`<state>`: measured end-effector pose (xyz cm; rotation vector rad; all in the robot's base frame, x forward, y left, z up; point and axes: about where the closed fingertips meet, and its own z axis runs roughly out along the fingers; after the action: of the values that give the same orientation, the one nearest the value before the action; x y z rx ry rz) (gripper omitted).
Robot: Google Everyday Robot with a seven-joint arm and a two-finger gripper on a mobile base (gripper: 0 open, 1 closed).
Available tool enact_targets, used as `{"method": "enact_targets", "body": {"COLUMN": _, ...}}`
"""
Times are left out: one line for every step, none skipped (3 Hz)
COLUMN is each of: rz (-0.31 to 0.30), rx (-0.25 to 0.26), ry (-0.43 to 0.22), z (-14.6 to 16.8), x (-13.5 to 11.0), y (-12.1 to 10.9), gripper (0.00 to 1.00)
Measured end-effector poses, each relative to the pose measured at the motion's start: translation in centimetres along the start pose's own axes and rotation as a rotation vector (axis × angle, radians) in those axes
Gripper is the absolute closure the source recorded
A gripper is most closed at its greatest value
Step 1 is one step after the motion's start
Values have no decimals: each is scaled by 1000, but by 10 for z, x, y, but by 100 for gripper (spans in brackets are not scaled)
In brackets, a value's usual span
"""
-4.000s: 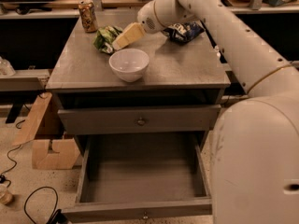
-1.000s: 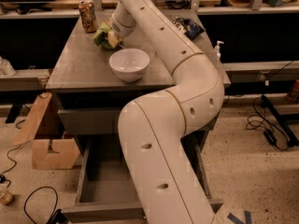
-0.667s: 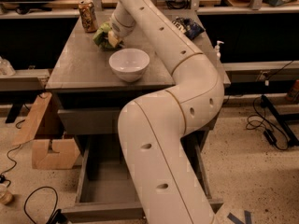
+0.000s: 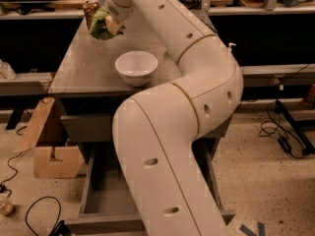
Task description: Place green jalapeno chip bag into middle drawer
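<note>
The green jalapeno chip bag [image 4: 99,29] is held in my gripper [image 4: 113,25], which is shut on its right side at the back left of the grey table [image 4: 81,70]. The bag hangs just above the table top, in front of a can. The middle drawer [image 4: 103,204] stands pulled open low at the front, its grey inside bare. My arm crosses in front of the drawer's right half and hides it.
A white bowl [image 4: 136,66] stands mid-table, to the right of and nearer than the bag. A drink can [image 4: 90,8] stands at the table's back left corner. The shut top drawer front [image 4: 84,127] is under the table top. A cardboard box [image 4: 48,149] and cables [image 4: 275,127] lie on the floor.
The gripper has closed on the green bag and moved it back and to the left, away from the bowl. The arm has swung across the view.
</note>
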<state>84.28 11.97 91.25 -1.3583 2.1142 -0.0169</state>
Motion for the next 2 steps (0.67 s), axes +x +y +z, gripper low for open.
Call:
{"method": "enact_targets", "body": {"rz": -75, "rx": 13, "ry": -31, "z": -56, "x": -6, "y": 9, "gripper": 100}}
{"method": "enact_targets", "body": {"rz": -103, "rx": 13, "ry": -125, "z": -121, "x": -2, "y": 25, "gripper": 100}}
